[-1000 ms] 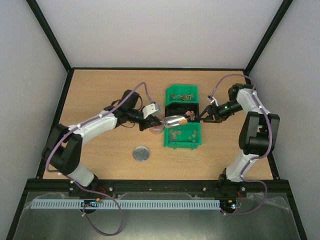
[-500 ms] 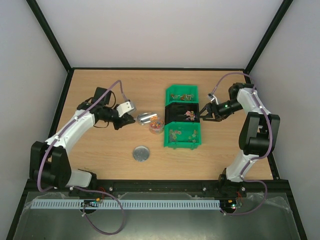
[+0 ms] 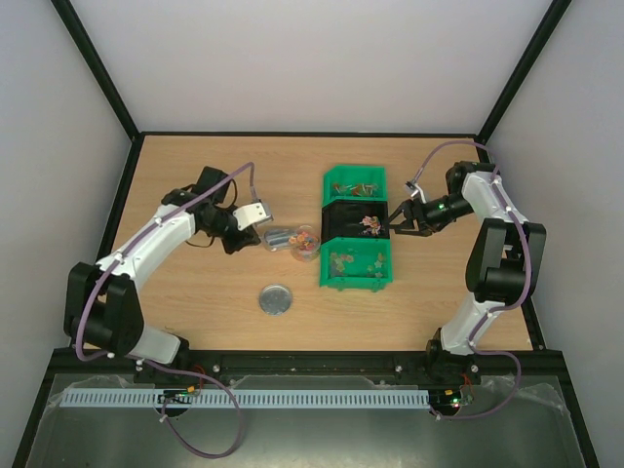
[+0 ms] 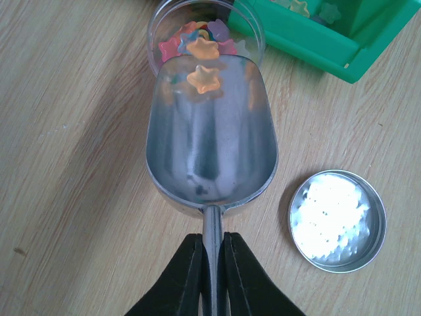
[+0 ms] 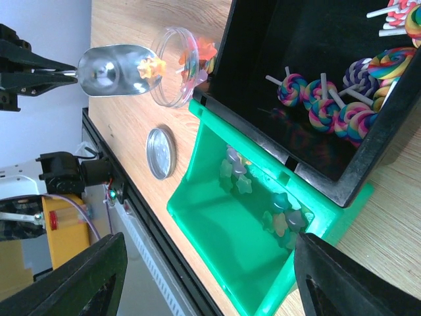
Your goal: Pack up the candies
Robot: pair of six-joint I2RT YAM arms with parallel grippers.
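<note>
Candies point(image 4: 200, 45) in jar point(image 4: 155, 39); scoop point(image 4: 210, 151) lip at rim; lid point(image 4: 337, 220) apart.

The left arm point(image 3: 156, 239) bends at centre left, its left gripper point(image 4: 212, 242) clamped on a scoop point(image 4: 210, 151) handle, while the right arm point(image 3: 502, 255) folds at right, the right gripper point(image 3: 397, 225) with 2 fingers spread.

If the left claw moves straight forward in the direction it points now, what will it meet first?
Holding the metal scoop, the left claw points at the clear jar of candies. The scoop's tip would probably push the jar's rim first, though height is unclear.
</note>
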